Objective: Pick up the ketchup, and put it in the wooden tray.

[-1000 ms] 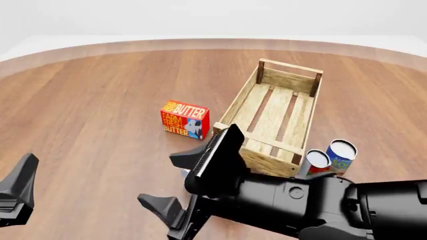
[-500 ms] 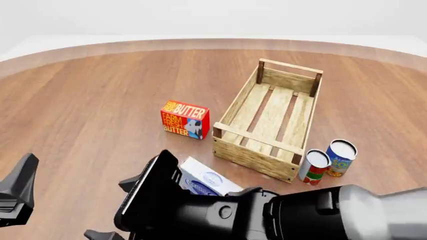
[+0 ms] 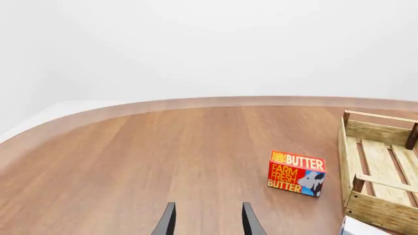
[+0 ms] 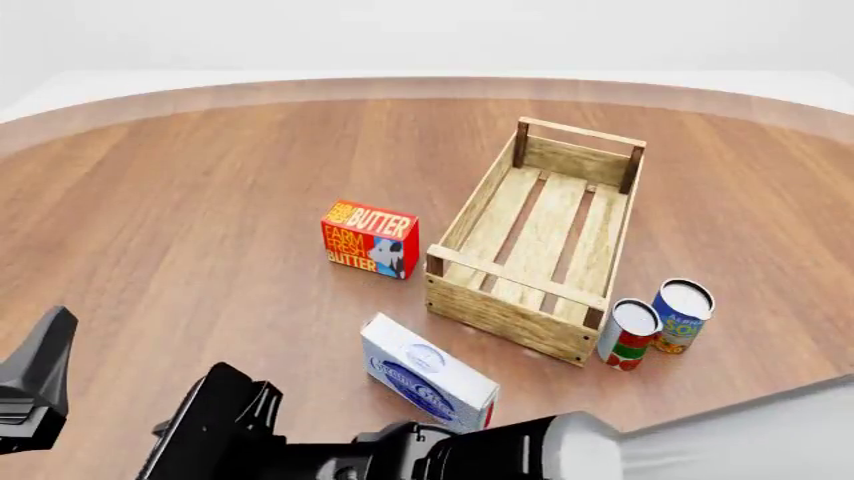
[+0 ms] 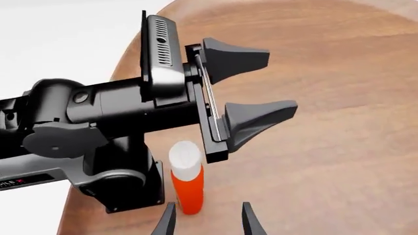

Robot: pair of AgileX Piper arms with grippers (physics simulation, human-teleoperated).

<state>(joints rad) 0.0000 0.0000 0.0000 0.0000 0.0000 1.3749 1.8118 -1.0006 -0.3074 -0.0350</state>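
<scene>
Right gripper [image 5: 206,220] has its fingers spread with nothing in them, arm slung low across the near table edge, the upright ketchup [image 5: 186,182] just past its tips by the left arm's base, left gripper [image 5: 251,88] gaping too, wooden tray [image 4: 545,240] off around 1 o'clock.
</scene>
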